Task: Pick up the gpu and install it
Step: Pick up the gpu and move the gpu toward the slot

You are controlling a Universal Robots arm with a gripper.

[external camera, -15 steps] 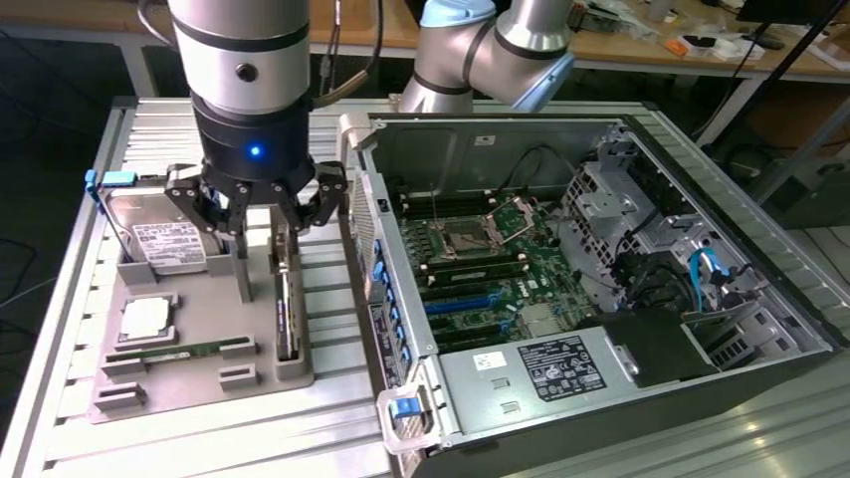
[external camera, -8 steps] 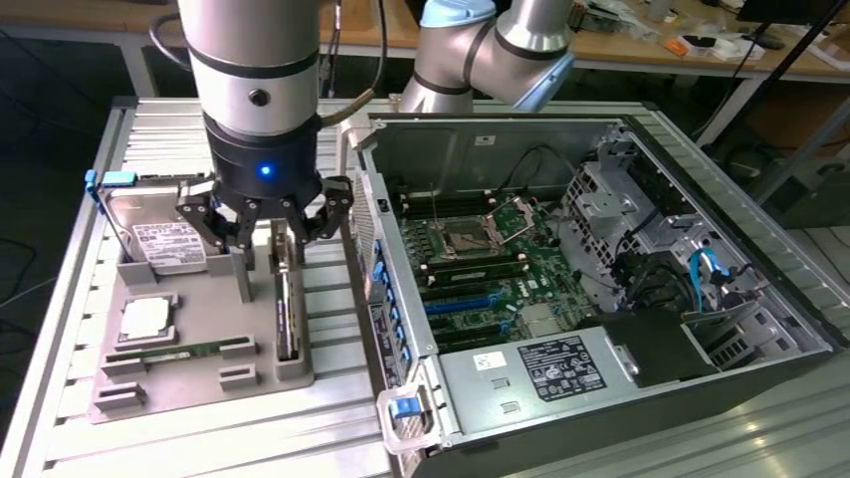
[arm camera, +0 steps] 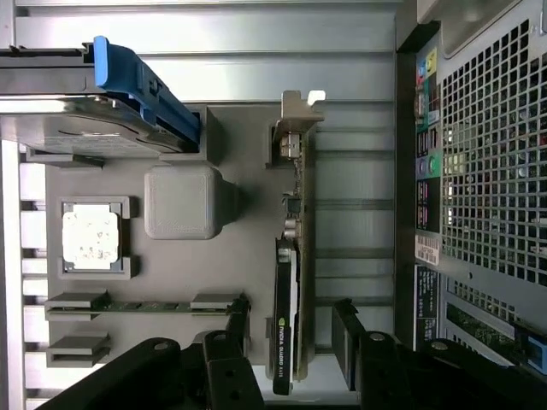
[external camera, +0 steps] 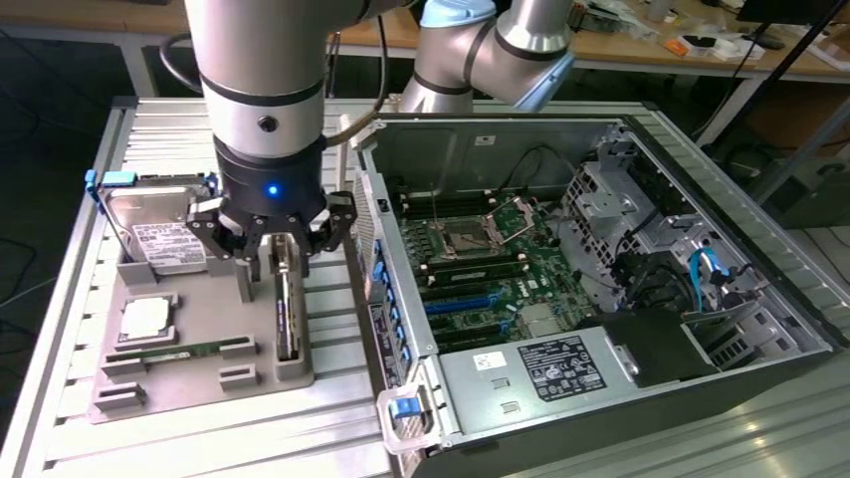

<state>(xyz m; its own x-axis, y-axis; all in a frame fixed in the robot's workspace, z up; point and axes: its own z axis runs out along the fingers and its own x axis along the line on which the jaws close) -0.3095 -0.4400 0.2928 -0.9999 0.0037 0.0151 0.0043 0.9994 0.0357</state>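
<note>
My fingers (arm camera: 344,337) hang apart astride the gpu (external camera: 286,309), which stands on edge in the grey holder (external camera: 206,314) on the bench (external camera: 159,129), to the exterior view's left of the open case (external camera: 505,149), where an off-centre squeeze could tilt or jam it.

Gleaming silver along the arm (external camera: 262,70), wearing blue joint caps (external camera: 459,12), trailing a black cable (external camera: 170,60), glowing 1 blue light (external camera: 273,189) on the black gripper (external camera: 277,267).

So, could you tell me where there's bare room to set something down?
Bare table between the tray's near edge and the exterior camera, and beyond the hard drive. Crowded between gpu and computer case, where the gripper's open fingers straddle it.
</note>
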